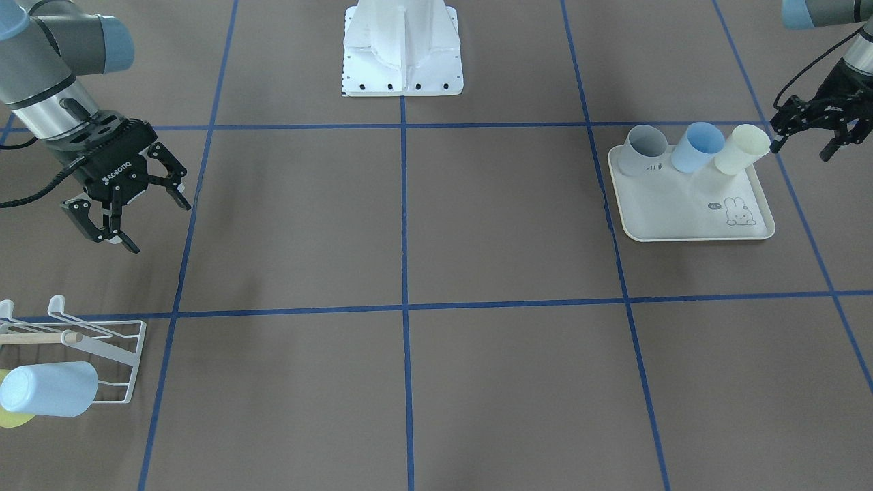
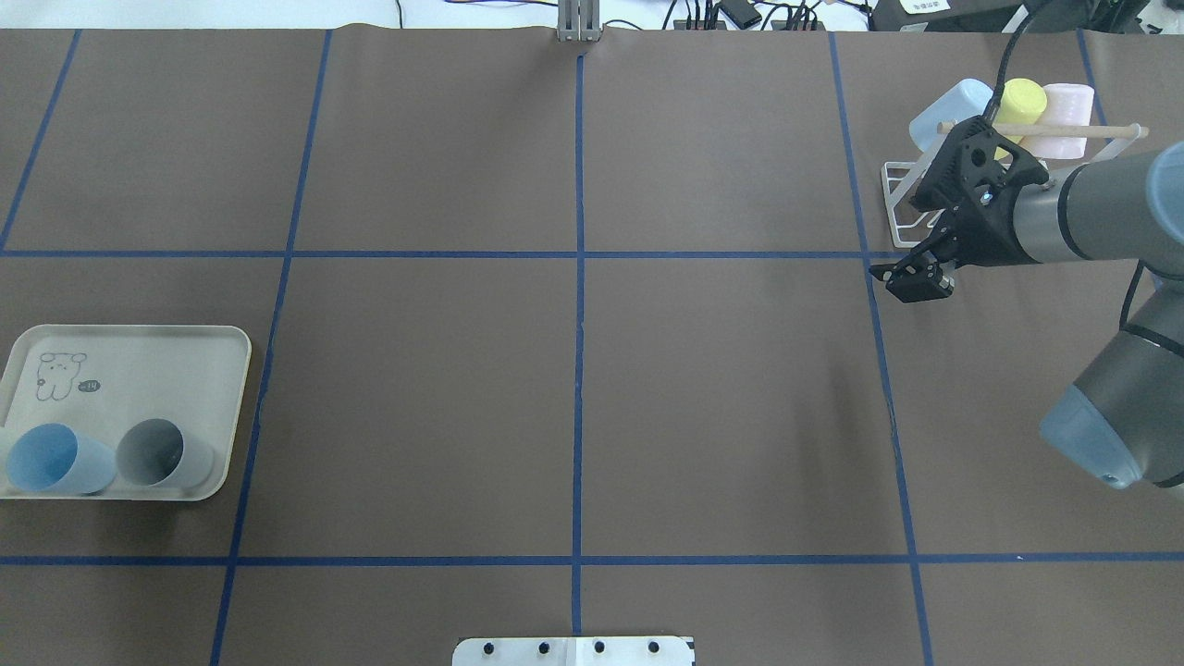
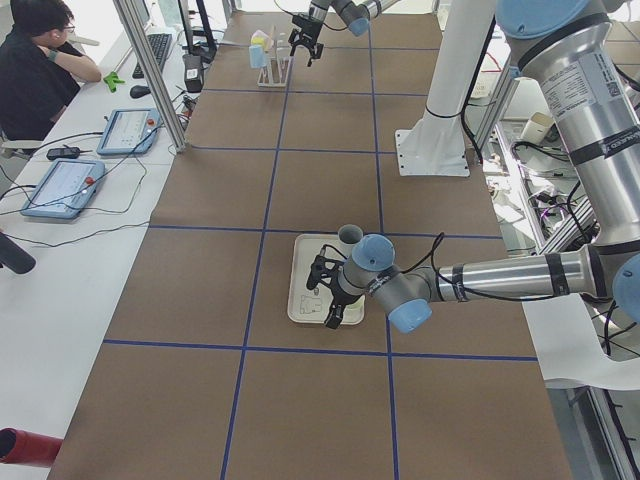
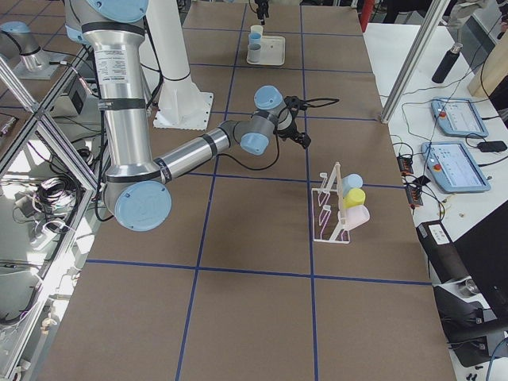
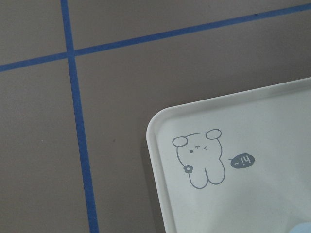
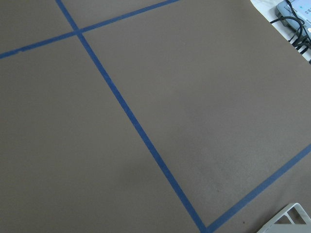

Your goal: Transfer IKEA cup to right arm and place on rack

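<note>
Three cups stand on the cream rabbit-printed tray point(image 1: 689, 211): a grey cup point(image 1: 644, 150), a blue cup point(image 1: 697, 146) and a pale yellow cup point(image 1: 742, 149). My left gripper point(image 1: 801, 149) hangs open just beside the pale yellow cup, holding nothing. The white wire rack point(image 2: 902, 199) with its wooden dowel point(image 2: 1101, 131) sits at the far right and carries a blue cup point(image 2: 948, 109), a yellow cup point(image 2: 1022, 100) and a pink cup point(image 2: 1064, 116). My right gripper point(image 2: 916, 277) hovers open and empty just in front of the rack.
Blue tape lines point(image 2: 579, 277) split the brown table into squares. The robot's white base point(image 1: 402, 51) stands at the table's middle edge. A person point(image 3: 35, 60) sits at a side desk with tablets point(image 3: 65, 185).
</note>
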